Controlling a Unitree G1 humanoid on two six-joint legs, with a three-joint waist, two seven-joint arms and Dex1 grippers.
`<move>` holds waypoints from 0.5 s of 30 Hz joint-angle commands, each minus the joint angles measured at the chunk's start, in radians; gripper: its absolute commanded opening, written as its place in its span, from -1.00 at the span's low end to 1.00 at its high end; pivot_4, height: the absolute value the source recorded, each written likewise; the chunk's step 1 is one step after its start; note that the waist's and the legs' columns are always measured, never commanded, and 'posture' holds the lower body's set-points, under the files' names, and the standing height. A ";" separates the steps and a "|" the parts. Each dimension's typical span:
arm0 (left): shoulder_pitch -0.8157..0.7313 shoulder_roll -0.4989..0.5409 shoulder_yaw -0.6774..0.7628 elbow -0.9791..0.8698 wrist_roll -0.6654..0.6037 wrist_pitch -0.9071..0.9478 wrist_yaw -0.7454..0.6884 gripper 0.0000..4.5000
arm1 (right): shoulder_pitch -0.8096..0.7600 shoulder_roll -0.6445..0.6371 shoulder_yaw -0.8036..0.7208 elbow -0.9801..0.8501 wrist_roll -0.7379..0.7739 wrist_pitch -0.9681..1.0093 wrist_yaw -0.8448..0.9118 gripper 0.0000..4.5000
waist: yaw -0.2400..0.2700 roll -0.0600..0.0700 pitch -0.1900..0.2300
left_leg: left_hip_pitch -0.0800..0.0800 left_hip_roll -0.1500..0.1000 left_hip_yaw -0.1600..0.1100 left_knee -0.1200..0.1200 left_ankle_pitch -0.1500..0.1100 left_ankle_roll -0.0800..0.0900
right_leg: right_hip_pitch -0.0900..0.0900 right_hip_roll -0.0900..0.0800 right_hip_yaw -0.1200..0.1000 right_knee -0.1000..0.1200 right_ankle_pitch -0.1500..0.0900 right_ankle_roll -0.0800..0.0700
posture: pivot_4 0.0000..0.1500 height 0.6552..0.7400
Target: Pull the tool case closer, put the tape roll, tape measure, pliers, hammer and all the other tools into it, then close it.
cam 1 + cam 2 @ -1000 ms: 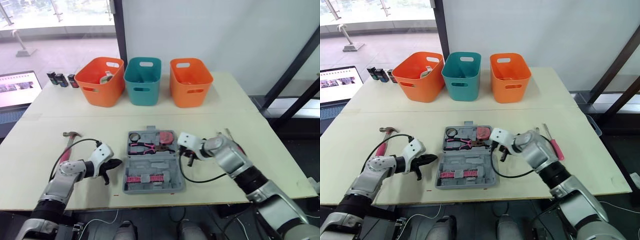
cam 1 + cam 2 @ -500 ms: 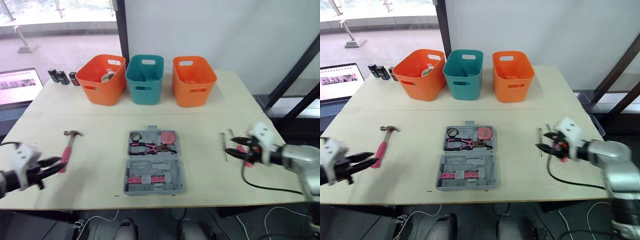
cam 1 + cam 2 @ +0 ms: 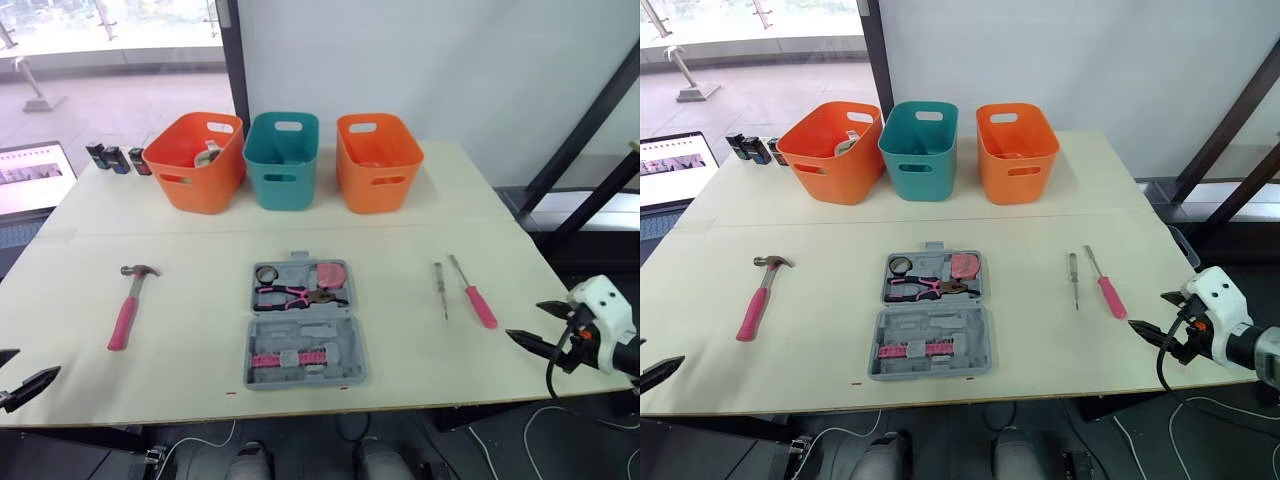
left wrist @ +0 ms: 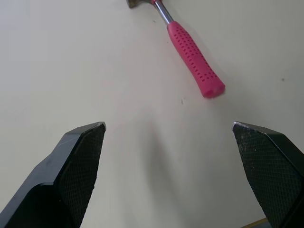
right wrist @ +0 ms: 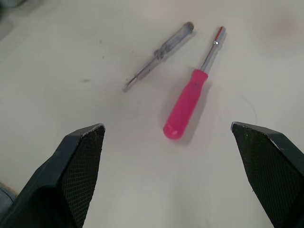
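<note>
Left tool (image 4: 168, 126) spread wide over table (image 3: 200, 300) near-left corner; right tool (image 3: 1148, 310) spread wide by right edge; tool case (image 3: 305, 325) central, well clear.

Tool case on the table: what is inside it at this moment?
The open tool case holds a tape roll, pliers, a tape measure and a pink strip. Anything under them is hidden.

This looks like a robotics test lab in an office-type building. A plain pale bench (image 3: 400, 340) stands before a white wall panel (image 3: 430, 70) and tall dark-framed glazing (image 3: 110, 50). An orange bin (image 3: 193, 160), a teal bin (image 3: 281, 158) and another orange bin (image 3: 378, 162) are lined up in a row. An open laptop (image 3: 35, 177) sits beside the bench, and a tool case (image 3: 304, 322) and hammer (image 3: 129, 303) are laid out apart.
</note>
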 commanded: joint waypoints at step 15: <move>-0.027 -0.107 -0.136 -0.362 -0.079 0.092 -0.023 0.99 | -0.107 0.070 0.108 -0.359 0.086 0.424 -0.321 1.00 | 0.008 -0.002 -0.001 | 0.000 0.000 0.000 0.000 0.002 0.003 | 0.002 0.001 0.000 0.000 0.001 -0.002 | 1.00 1.00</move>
